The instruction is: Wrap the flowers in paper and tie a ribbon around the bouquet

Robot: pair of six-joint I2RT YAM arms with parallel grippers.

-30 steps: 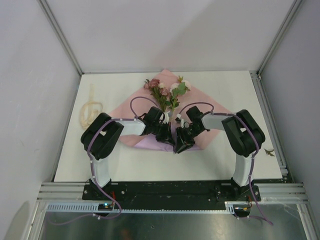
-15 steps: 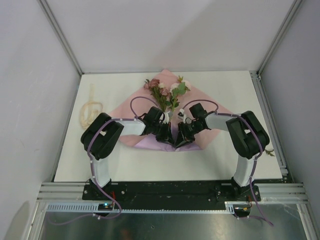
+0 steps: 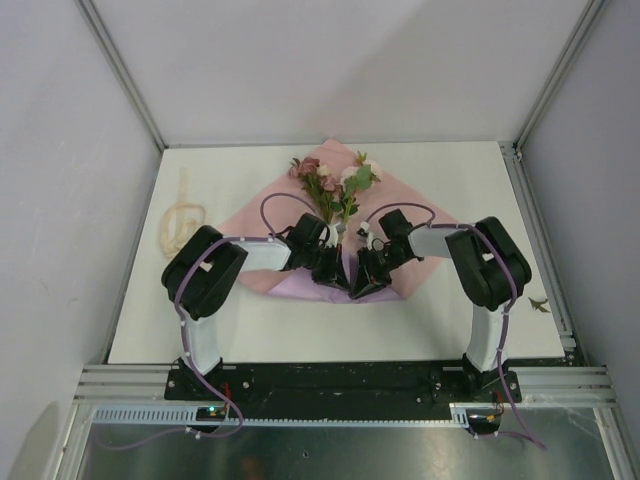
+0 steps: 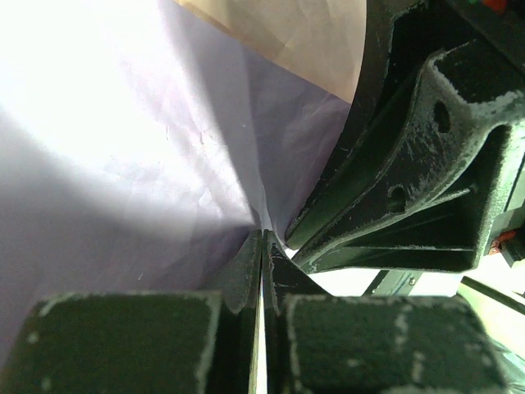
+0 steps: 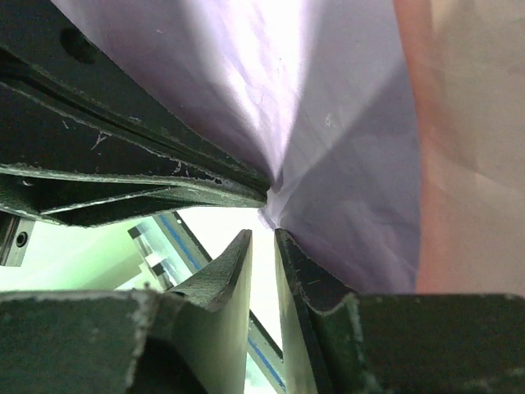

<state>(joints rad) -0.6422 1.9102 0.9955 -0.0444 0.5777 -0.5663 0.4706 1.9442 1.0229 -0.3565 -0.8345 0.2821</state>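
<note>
Lilac paper, softly creased

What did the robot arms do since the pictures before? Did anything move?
The right end effector slid a little away from the arm bases, and its jaws narrowed. They grip nothing yet; the fold of the paper sits just ahead of them. The left end effector stayed shut on the paper. The flowers and the ribbon did not move.
</note>
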